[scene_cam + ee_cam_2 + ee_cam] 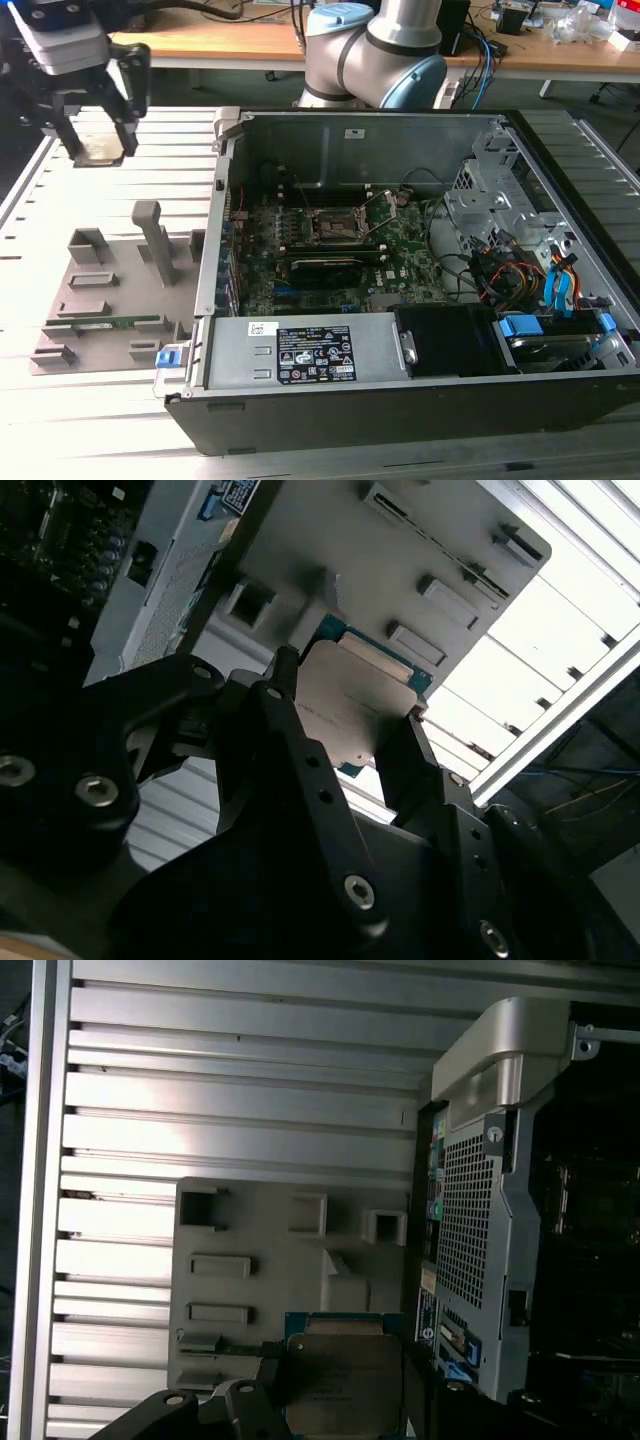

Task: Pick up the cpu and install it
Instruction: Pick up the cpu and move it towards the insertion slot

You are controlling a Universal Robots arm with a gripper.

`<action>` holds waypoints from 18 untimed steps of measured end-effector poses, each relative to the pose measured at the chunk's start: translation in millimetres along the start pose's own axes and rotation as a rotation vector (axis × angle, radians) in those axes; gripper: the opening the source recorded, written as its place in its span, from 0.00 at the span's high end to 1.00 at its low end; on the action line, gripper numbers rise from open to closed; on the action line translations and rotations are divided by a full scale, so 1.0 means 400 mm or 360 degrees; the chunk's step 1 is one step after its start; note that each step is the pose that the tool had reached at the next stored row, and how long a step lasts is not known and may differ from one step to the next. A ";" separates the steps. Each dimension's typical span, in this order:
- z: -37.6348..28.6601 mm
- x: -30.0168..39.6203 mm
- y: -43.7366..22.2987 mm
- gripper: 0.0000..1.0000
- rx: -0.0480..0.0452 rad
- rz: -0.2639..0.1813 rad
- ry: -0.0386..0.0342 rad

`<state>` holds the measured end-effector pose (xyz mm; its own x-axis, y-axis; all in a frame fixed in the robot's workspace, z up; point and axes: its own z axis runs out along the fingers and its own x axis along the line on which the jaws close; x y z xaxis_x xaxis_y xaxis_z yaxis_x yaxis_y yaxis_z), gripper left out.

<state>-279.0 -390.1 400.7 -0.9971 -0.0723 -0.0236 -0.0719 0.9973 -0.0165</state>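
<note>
Gripper [99, 140] hanging above the grey fixture tray [110, 290] on the worktop [60, 420], fingers [300, 750] clamped on the cpu [345, 1385], open computer case [400, 400] beside

We see a pale grey table [110, 420] of ribbed aluminium spanning the exterior view. Behind it stands a wooden desk [250, 45] with a light brown top, cluttered with cables [480, 45]; blue ones hang over its front edge. Under the desk we make out a dull grey-green floor [230, 88]. In the first wrist view, light glares off the table's slats [150, 1090] in a bright patch.
</note>
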 end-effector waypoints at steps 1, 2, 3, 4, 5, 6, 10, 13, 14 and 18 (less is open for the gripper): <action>0.000 -0.018 -0.001 0.45 0.0000 0.0000 0.0001; 0.001 -0.035 -0.001 0.45 0.0000 0.0000 0.0002; 0.001 -0.054 -0.002 0.45 0.0000 0.0000 0.0003; 0.001 -0.063 -0.002 0.45 0.0000 0.0000 0.0003; 0.002 -0.072 -0.002 0.45 0.0000 0.0000 0.0003; 0.002 -0.086 -0.003 0.45 0.0000 -0.0001 0.0004; 0.003 -0.119 -0.004 0.45 0.0000 0.0000 0.0005; 0.003 -0.149 -0.005 0.45 0.0000 0.0000 0.0006; 0.004 -0.159 -0.005 0.45 0.0000 0.0000 0.0007; 0.005 -0.199 -0.007 0.45 0.0000 0.0000 0.0007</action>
<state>-199.4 -387.0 400.7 -0.9972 -0.0724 -0.0189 -0.0721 0.9973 -0.0163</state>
